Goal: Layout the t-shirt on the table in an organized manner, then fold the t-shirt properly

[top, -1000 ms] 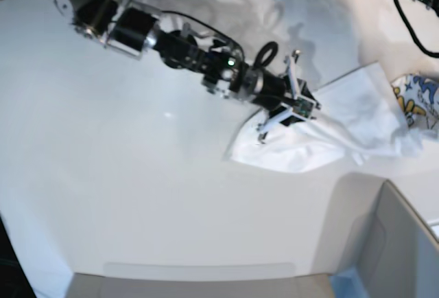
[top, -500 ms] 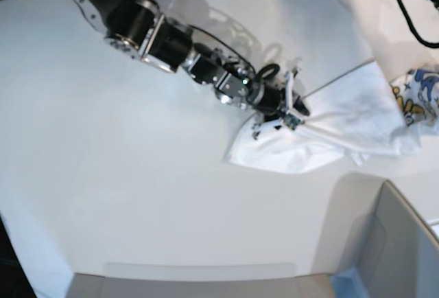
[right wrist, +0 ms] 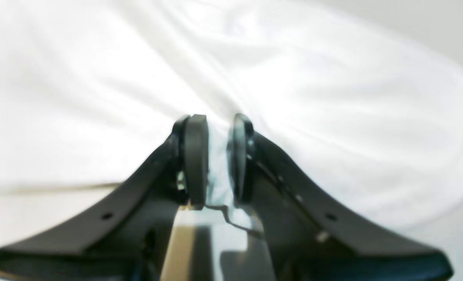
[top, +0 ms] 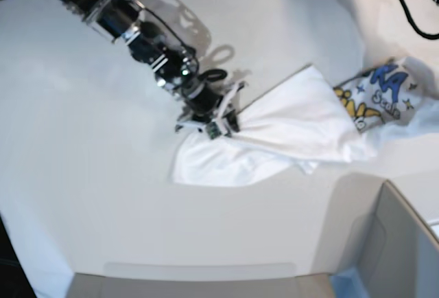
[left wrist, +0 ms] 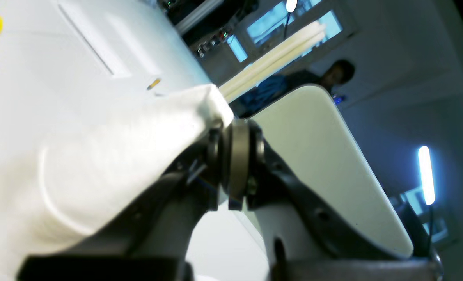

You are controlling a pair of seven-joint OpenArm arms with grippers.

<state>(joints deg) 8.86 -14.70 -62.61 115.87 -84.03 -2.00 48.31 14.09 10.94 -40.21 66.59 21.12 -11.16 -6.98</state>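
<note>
Step in hand, as I judge it: laying out. Your right gripper (right wrist: 220, 121) pinches a gathered ridge of the t-shirt (top: 302, 119); your left gripper (left wrist: 231, 127) clamps a raised edge. Cloth spreads beneath the right fingertips across the table (top: 123, 195), creased, print partly showing. Next move likely needs opposed, gentle tension, then lowering flat before folding.
</note>
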